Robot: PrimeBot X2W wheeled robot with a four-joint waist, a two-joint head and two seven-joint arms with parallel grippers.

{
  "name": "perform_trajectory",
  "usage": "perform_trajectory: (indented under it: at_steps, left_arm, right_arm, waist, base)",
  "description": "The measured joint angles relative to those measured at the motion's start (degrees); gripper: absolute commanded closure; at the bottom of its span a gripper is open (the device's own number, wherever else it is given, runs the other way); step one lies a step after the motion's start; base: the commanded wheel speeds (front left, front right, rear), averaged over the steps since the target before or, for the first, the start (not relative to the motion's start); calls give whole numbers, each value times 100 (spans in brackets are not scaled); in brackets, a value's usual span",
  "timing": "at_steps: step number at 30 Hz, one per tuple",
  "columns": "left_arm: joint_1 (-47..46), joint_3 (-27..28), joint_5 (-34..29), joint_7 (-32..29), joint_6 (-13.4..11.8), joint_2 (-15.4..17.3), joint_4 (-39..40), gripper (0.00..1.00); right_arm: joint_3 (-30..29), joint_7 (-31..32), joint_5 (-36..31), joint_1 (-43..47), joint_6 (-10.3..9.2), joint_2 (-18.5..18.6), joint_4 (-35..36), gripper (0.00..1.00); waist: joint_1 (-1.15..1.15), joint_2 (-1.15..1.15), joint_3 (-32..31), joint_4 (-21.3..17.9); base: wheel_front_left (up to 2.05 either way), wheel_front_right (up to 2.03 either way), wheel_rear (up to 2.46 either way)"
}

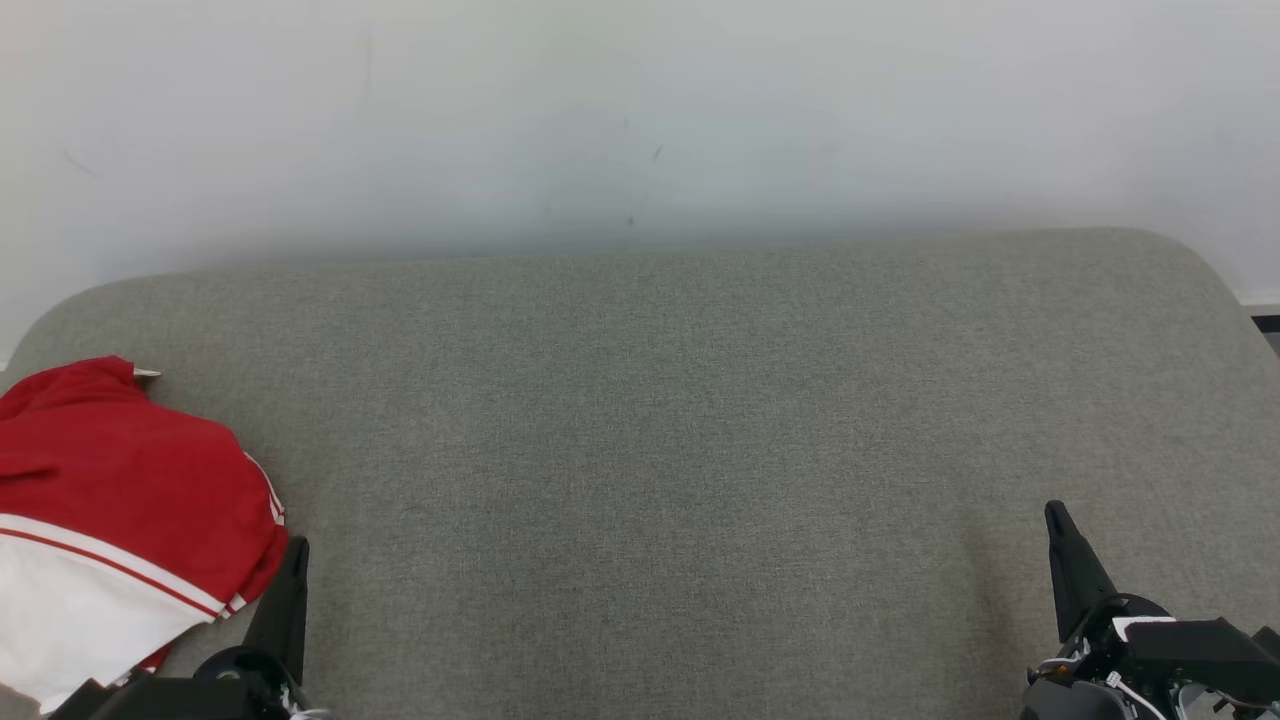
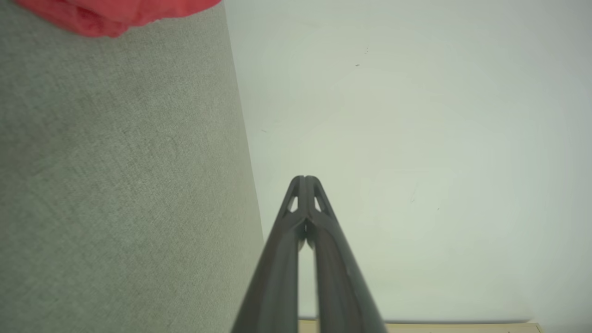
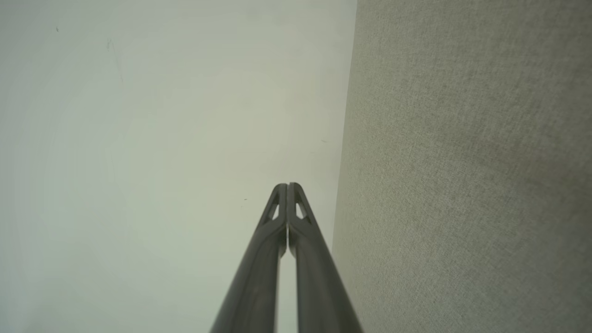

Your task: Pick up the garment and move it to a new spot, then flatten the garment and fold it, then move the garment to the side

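The garment [image 1: 110, 520], red on top with white stripes and a white lower part, lies bunched at the left edge of the grey cushioned surface [image 1: 660, 450]. A red corner of the garment [image 2: 111, 16] also shows at the top of the left wrist view. My left gripper [image 1: 297, 548] stands just right of the garment at the lower left, fingertips pressed together, holding nothing; the left wrist view shows the left gripper [image 2: 305, 178] shut. My right gripper [image 1: 1055, 512] is at the lower right, far from the garment; in its wrist view the right gripper [image 3: 287, 186] is shut and empty.
A pale wall [image 1: 640, 110] rises behind the grey surface. The surface has rounded far corners, and its right corner drops off near a dark strip [image 1: 1266, 325]. Broad bare fabric lies between the two grippers.
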State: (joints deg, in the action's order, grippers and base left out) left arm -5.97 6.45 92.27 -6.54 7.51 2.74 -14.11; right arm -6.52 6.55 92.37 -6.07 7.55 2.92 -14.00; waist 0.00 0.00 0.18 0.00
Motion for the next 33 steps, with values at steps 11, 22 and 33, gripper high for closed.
perform_trajectory:
  at_steps: [11,22,33]
  left_arm:
    - [0,1,0,0,-1,0,0,100]
    - [262,-43,-4,30,-1,-65,-299,0]
    - [304,-214,-457,361,-75,-63,-281,0]
  right_arm:
    - [0,0,0,0,0,0,0,100]
    - [37,-24,-1,271,0,-26,-303,0]
    - [272,-364,-409,278,0,-30,-328,0]
  waist:
    - [0,0,0,0]
    - [0,0,-6,-2]
    - [0,0,-101,-18]
  base:
    - [0,0,0]
    - [0,0,0]
    - [0,0,0]
